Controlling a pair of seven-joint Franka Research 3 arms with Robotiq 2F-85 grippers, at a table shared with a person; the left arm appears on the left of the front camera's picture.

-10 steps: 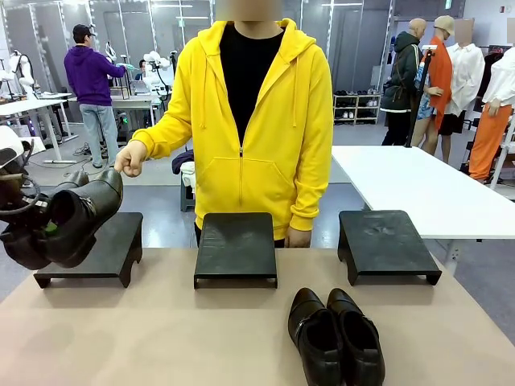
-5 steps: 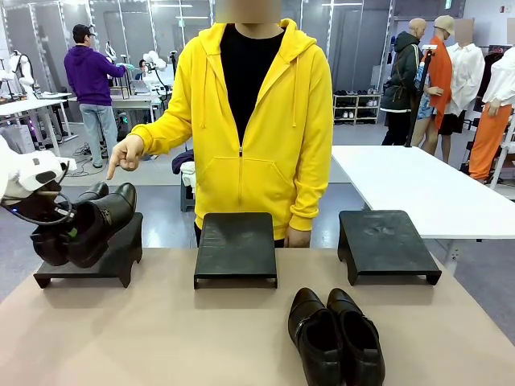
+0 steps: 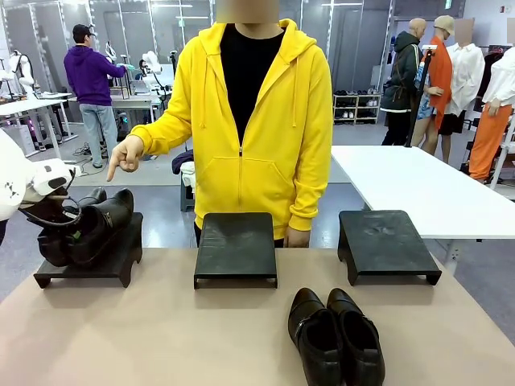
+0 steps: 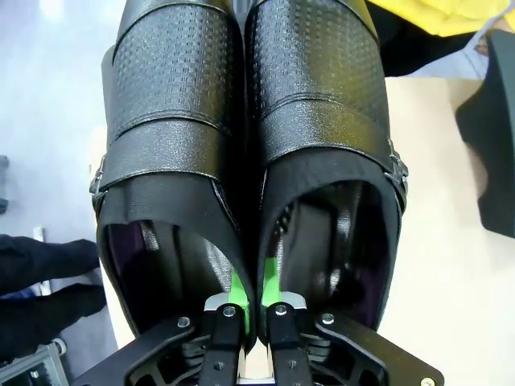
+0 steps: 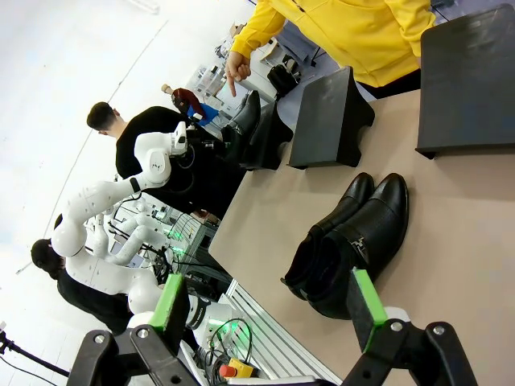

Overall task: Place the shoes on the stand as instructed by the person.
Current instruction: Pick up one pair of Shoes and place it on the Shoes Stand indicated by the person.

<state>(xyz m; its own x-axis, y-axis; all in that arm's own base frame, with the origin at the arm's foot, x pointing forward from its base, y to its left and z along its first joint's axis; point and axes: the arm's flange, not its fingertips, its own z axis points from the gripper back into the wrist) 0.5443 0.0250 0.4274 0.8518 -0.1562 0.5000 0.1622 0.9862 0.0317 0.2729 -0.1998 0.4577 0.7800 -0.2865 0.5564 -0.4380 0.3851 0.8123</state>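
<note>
Your left gripper [image 4: 251,296] pinches the pebbled, strapped leather pair [image 3: 84,229] by its inner walls at the flat matte stand [image 3: 121,251]; your right gripper [image 5: 268,304] gapes wide.

White left arm [image 5: 96,201]; black right claw [image 5: 267,291], 2 green pads [image 5: 170,304]; person [image 3: 257,121]: yellow zip hoodie, black shirt.

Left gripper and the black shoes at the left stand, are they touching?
Touching. The left wrist view shows the left gripper shut on the higher-topped shoes, its green pads pinching the two inner walls together.
</note>
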